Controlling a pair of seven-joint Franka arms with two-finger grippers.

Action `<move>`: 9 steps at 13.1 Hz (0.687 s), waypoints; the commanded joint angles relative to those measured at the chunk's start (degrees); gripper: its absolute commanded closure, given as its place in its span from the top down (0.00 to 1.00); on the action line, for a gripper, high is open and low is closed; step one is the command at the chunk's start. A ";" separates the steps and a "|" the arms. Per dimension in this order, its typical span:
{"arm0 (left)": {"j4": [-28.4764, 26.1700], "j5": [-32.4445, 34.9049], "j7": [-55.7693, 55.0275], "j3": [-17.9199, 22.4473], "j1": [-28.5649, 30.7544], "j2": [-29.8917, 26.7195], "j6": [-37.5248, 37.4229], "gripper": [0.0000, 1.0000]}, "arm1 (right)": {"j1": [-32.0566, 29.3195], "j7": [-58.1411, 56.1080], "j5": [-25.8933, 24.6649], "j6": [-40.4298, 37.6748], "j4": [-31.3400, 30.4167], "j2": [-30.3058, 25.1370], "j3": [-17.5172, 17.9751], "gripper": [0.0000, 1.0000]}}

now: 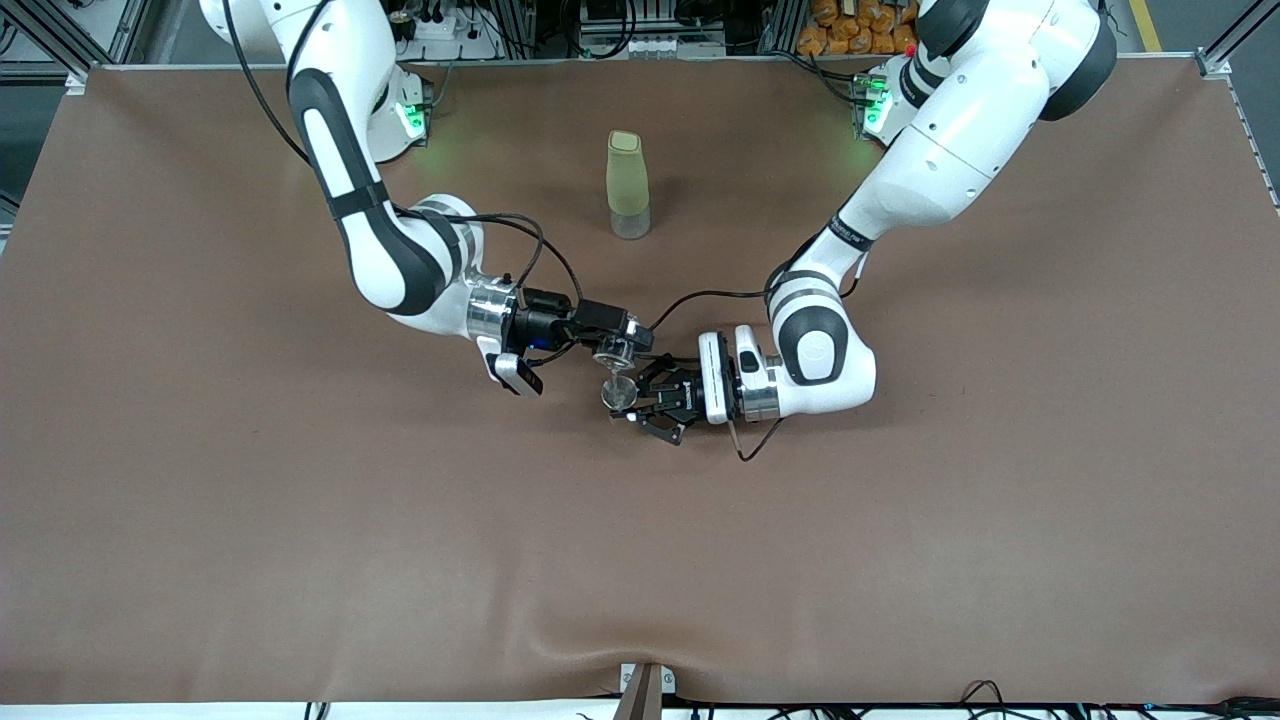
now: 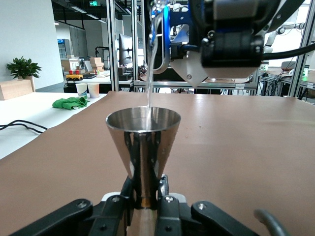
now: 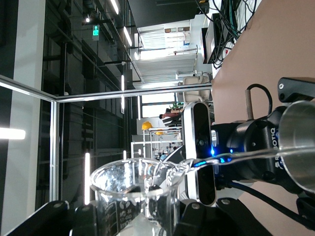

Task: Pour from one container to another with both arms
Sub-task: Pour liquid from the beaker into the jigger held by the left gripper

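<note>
Beaker (image 3: pixel 135 194): tipped sideways over the jigger, clamped in the right gripper (image 1: pixel 612 347); water streams from its lip
Jigger (image 2: pixel 143 147): upright, mouth up, mid-table; left gripper (image 1: pixel 640 398) clenched on its stem
Surface: brown table cover (image 1: pixel 300 520); capped bottle (image 1: pixel 628 185) stands farther back
Room: workshop with metal frames

Two white robot arms work at the table, each with one black gripper: the left gripper (image 1: pixel 640 400) and the right gripper (image 1: pixel 622 345). There is one steel measuring cup (image 2: pixel 143 142), one glass beaker (image 3: pixel 135 194) and one pale green bottle (image 1: pixel 627 185).

A tipped clear glass beaker (image 1: pixel 610 352) streams liquid into the upright steel cone cup (image 1: pixel 618 393) just below it.
</note>
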 commanded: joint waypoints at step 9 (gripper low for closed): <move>0.14 -1.57 1.74 -0.35 0.37 -0.09 -0.90 0.00 | -0.67 6.70 1.23 -3.76 1.20 2.46 0.64 0.00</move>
